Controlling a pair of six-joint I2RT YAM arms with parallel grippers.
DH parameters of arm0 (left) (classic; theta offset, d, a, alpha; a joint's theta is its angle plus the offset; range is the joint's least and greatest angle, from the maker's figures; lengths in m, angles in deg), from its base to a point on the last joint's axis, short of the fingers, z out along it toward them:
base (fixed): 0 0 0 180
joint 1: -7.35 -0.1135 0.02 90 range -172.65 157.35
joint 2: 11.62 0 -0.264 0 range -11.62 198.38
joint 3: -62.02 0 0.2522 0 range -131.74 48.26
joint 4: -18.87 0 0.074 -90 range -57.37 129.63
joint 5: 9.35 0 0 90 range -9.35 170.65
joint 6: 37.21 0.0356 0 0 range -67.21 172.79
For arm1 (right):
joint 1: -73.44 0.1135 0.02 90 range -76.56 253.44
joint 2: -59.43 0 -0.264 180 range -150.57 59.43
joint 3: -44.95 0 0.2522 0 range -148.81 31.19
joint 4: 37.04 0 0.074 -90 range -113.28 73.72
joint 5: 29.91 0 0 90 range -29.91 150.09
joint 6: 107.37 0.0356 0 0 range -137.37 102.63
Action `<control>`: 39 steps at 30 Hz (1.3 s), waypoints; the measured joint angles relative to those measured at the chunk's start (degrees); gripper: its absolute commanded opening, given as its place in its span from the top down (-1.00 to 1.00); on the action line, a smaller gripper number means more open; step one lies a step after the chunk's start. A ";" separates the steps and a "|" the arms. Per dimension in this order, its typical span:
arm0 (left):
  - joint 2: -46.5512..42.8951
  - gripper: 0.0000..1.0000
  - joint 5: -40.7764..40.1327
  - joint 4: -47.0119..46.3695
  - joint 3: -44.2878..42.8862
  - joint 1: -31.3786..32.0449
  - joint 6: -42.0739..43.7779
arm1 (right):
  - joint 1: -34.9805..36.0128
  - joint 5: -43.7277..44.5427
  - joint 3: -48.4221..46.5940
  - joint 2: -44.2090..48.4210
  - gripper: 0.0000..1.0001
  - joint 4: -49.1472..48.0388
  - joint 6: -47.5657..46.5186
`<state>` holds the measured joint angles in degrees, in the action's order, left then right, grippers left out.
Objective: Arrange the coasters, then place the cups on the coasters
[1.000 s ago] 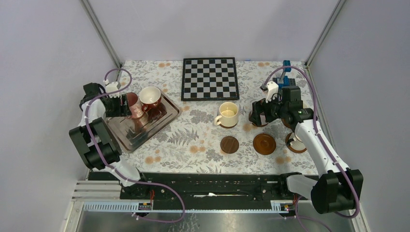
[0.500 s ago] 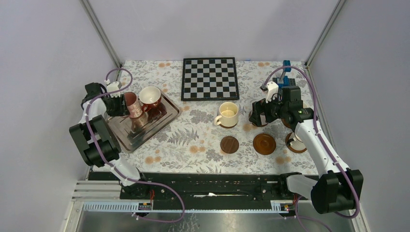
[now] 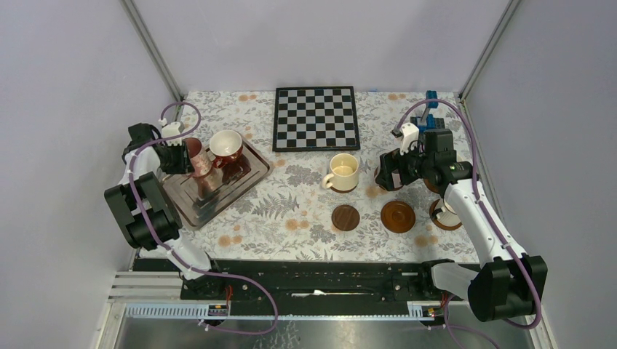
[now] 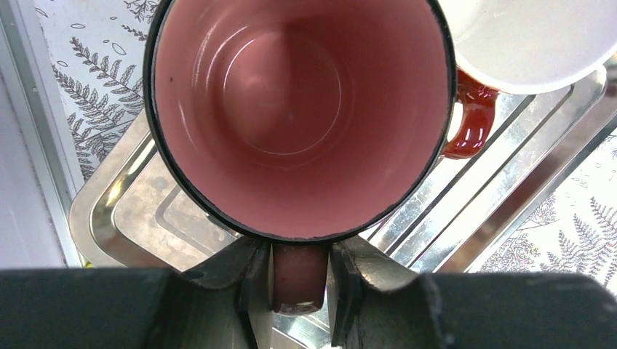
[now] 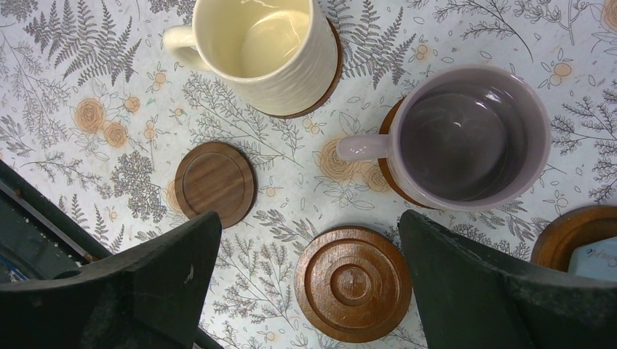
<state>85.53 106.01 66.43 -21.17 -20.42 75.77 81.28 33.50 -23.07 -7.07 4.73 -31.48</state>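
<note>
A pink cup (image 4: 298, 116) stands on the metal tray (image 4: 124, 218), and my left gripper (image 4: 298, 251) is shut on its handle (image 4: 298, 280). Seen from the top, this cup (image 3: 195, 156) is next to a dark red cup (image 3: 226, 145). My right gripper (image 5: 309, 218) hangs open above the table with nothing between its fingers. Beneath it lie a ringed coaster (image 5: 353, 283) and a smaller dark coaster (image 5: 215, 182), both bare. A lilac cup (image 5: 473, 138) and a cream-yellow cup (image 5: 262, 51) each sit on a coaster.
A chessboard (image 3: 316, 118) lies at the back centre. A blue object (image 3: 429, 109) stands at the back right. Another coaster (image 3: 445, 214) with a cup on it is partly hidden under my right arm. The tray (image 3: 211, 200) lies at an angle on the left.
My left jaws have closed in on the pink cup's handle, and the cup has shifted slightly left. The right arm has barely moved.
</note>
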 measured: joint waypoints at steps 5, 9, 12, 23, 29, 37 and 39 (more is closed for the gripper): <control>0.00 0.58 -0.07 0.00 0.00 0.00 0.28 | 0.00 0.00 -0.26 0.02 -0.99 0.00 0.00; 0.00 1.00 -0.07 0.00 0.00 0.00 0.42 | 0.00 0.04 -0.26 0.02 -0.99 0.02 -0.17; -0.02 1.00 -0.02 0.00 0.00 0.00 0.31 | 0.00 0.04 -0.26 0.02 -0.99 0.02 -0.31; -2.36 1.00 -0.66 -0.09 0.52 -0.04 -3.04 | 0.00 0.00 -0.26 0.35 -0.99 0.04 -0.44; -8.22 1.00 -0.33 0.07 2.60 -0.04 -3.96 | 0.00 0.02 -0.26 0.50 -0.99 0.04 -0.44; -12.28 1.00 0.50 -1.88 4.90 -0.04 -4.52 | 0.00 0.02 -0.26 0.70 -0.99 0.02 -0.44; -13.66 1.00 1.90 -1.66 5.31 -0.04 -4.94 | 0.00 0.00 -0.26 0.70 -0.99 0.02 -0.33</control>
<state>71.87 107.92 64.77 -15.86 -20.46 70.83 81.28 33.50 -23.33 -6.37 4.75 -31.81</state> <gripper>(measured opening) 0.260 0.993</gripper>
